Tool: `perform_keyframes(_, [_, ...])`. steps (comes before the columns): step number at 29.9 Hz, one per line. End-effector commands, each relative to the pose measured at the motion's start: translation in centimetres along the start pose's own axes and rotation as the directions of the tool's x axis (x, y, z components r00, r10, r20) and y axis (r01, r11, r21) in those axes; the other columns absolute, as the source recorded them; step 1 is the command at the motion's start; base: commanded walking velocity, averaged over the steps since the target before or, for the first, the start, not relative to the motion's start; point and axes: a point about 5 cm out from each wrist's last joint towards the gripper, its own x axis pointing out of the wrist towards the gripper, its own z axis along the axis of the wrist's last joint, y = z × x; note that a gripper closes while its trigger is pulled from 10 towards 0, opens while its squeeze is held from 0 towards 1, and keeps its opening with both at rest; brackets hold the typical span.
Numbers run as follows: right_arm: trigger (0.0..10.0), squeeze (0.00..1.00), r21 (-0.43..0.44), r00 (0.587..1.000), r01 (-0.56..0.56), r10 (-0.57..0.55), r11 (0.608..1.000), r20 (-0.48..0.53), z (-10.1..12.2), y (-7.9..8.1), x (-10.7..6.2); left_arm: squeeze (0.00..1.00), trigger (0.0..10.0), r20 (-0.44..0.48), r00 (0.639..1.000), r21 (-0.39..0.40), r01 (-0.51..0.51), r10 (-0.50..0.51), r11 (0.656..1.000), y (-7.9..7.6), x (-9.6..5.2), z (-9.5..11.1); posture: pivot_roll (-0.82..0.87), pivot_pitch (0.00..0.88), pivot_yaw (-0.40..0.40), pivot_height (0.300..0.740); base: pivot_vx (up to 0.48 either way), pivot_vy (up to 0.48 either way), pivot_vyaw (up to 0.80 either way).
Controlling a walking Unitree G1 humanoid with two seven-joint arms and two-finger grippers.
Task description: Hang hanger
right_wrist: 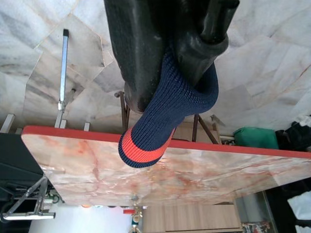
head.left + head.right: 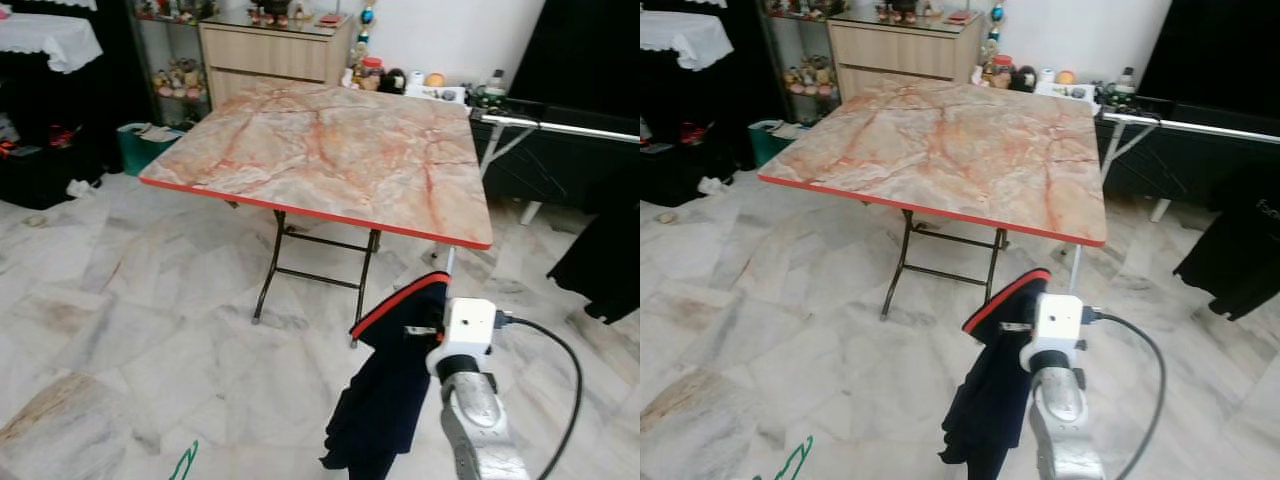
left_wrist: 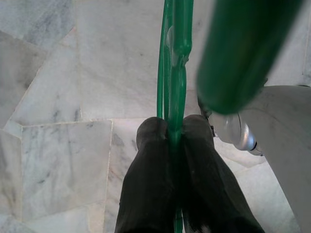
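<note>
A: Green plastic — that is the hanger (image 3: 175, 73), and the left gripper (image 3: 176, 141) is pinching it tight between both black fingers, low over the marble floor (image 2: 120, 330). Its tip is poking into the bottom of the head view.

B: And the right gripper (image 1: 167, 63)?

A: It is clamping a navy garment (image 2: 390, 390) with an orange-red band, which is dangling beside the right arm, just in front of the table (image 2: 330, 150).

B: So which step is this?

A: As I judge it, both pieces are being carried and nothing is being hung yet; the garment is not on the hanger, and the two are well apart.

B: What is the next move asking for?

A: Probably bringing the hands together to thread the hanger into the garment, or finding a rail. A dark rack (image 2: 560, 125) is standing to the right with something black hanging near it; whether that is the target, I cannot tell.

B: Counts?

A: One hanger, one garment, one table, two grippers, both gripping
</note>
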Motion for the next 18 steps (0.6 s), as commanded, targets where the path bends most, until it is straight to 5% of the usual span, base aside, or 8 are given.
perform_keyframes(1, [10.0, 0.0, -0.009, 0.999, 0.003, -0.003, 1.0, 0.037, 0.77, -0.28, 0.32, 0.0, 10.0, -0.011, 1.0, -0.002, 0.003, -0.003, 1.0, -0.05, -0.01, -0.23, 0.12, 0.0, -0.044, 0.74, 0.281, 0.0, 0.0])
perform_keyframes(18, [10.0, 0.0, 0.003, 0.999, 0.001, -0.001, 1.0, 0.052, 1.16, 0.02, 0.63, 0.0, 10.0, -0.012, 1.0, -0.004, 0.008, -0.008, 1.0, -0.17, 0.0, -0.27, 0.11, 0.0, -0.043, 0.74, 0.312, 0.0, 0.0])
